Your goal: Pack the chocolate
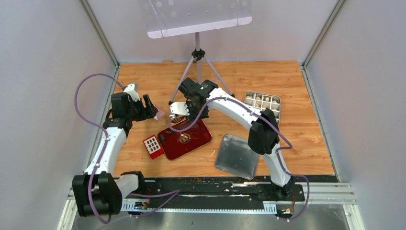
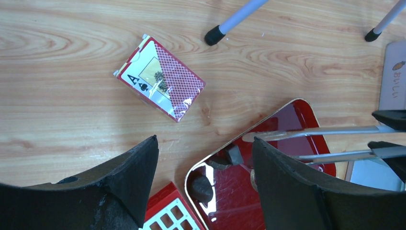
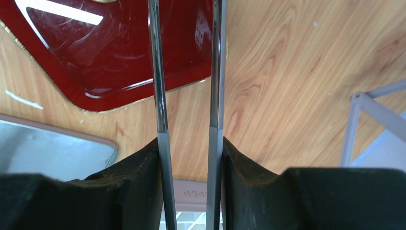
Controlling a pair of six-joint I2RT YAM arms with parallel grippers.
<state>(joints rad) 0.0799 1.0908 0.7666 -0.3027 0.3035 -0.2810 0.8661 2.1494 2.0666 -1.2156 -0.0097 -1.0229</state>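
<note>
finding: your right gripper (image 3: 189, 143) is pressed onto the handles of a pair of metal tongs (image 3: 156, 72). the blades stand apart and nothing shows between them where visible. your left gripper (image 2: 205, 143) hangs spread and empty over bare wood near the red tray (image 3: 95, 57). the chocolate (image 2: 234, 154) lies loose on that tray, dark pieces near a corner, and more sits in the compartment tin (image 1: 279, 104) well apart at the far right. risks, as judged: the tray is glossy, so a small piece may skid away from the blade tips. too light a squeeze could drop it on the long carry to the tin. both arms are near the tray, so tongs and left fingers may clash. the right arm's elbow sits just beside the tin and may hamper the approach. surroundings: a card pack (image 2: 163, 86) on bare wood, a small red box (image 1: 152, 146) just beside the tray, a silver lid (image 1: 237, 156) near it, and a tripod (image 1: 197, 53) behind.
</note>
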